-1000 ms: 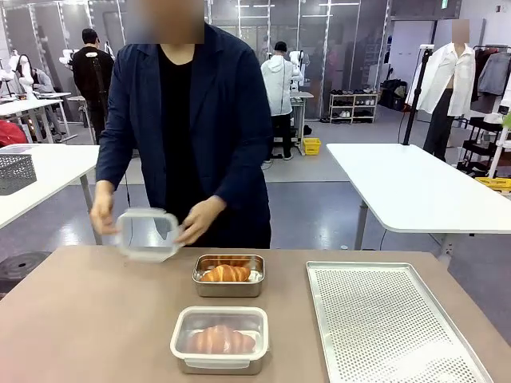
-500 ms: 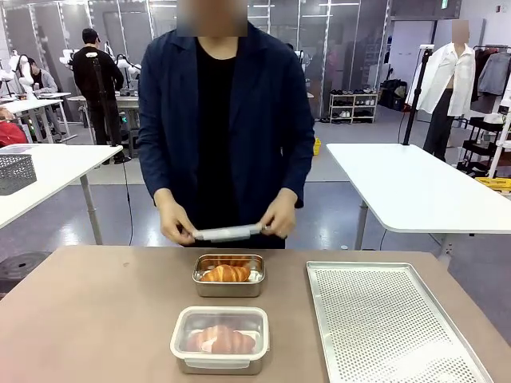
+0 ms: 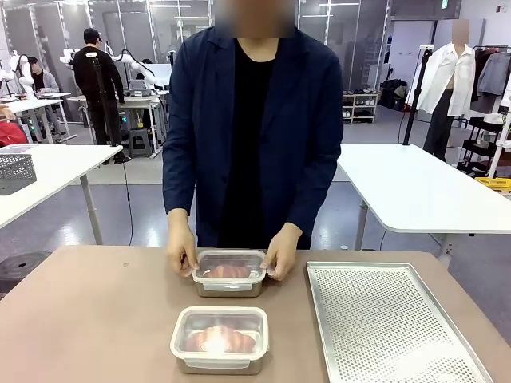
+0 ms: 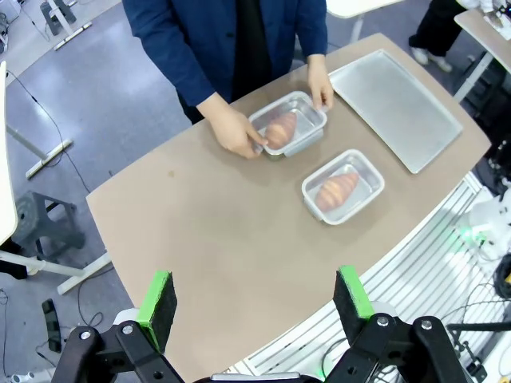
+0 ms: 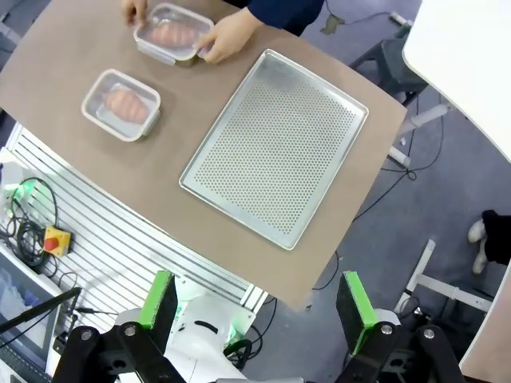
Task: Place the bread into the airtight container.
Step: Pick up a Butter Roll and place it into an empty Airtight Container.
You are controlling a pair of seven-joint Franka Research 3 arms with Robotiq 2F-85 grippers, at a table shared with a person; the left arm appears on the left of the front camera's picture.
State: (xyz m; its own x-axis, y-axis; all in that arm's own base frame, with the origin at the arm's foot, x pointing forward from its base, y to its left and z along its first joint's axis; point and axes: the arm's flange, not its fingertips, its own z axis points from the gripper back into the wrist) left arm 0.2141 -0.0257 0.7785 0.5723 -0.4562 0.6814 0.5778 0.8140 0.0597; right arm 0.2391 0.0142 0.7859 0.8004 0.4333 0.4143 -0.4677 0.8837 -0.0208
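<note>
We are holding our left gripper (image 4: 254, 299) high above the table (image 4: 207, 239), its green pads spread wide with nothing between them; our right gripper (image 5: 257, 299) is hanging just as high off the table's edge, jaws fully apart and empty too. Both are staying clear, we judge, because the person is doing the sealing.

In the front view, toward twelve o'clock from us, the person's hands (image 3: 182, 254) are pressing on either side of the lid of the far container (image 3: 229, 271), likely seating it. Bread (image 3: 228, 270) is lying inside under the clear lid, its long axis running nine to three. Nearer us, the second lidded container (image 3: 219, 339) is holding another bread (image 3: 217, 341), lying the same crosswise way. The perforated tray (image 3: 391, 327) is sitting bare at three o'clock of the containers, just beside them.
</note>
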